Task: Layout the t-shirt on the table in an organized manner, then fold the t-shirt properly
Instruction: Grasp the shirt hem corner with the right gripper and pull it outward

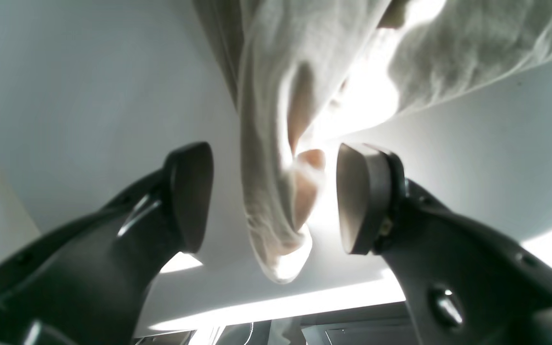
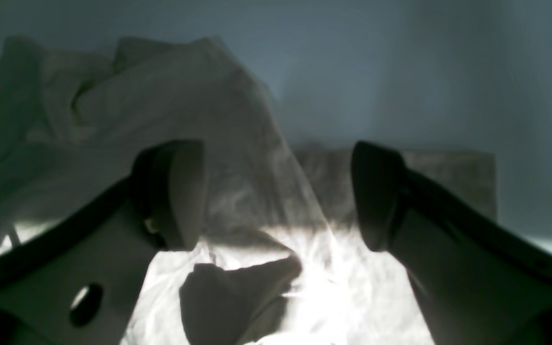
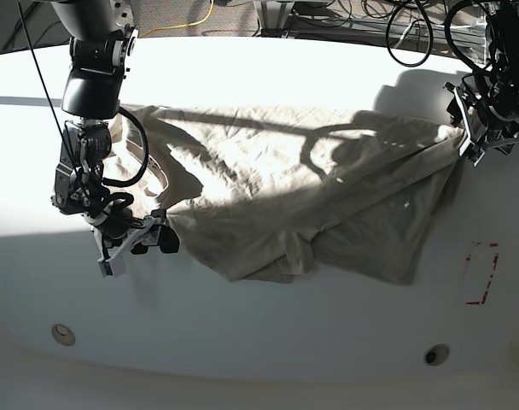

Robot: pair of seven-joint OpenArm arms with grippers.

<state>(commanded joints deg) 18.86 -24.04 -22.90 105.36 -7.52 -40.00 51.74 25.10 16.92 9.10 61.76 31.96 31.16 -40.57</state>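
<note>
Beige cloth, wrinkled and half in shadow: the shirt [image 3: 302, 192] lies spread over the middle of the table [image 3: 259, 342], one corner reaching toward my left gripper [image 3: 480, 128] at the far edge and a folded-under edge pointing at my right gripper [image 3: 147, 239].

My left jaws stand spread. In the left wrist view a hanging fold of shirt [image 1: 276, 191] sits in the gap between the pads [image 1: 357, 201], touching neither as far as I can tell (the glare there is strong).

My right jaws are spread too. In the right wrist view they hover over sunlit fabric [image 2: 237, 143], and I see nothing pinched between them. In the base view this gripper is just beside the shirt's near-left edge; whether it touches the cloth, I cannot tell.

Farther out on the table are two round holes [image 3: 63, 334], one toward each near corner, and a red dashed rectangle [image 3: 481, 273] clear of the shirt.
</note>
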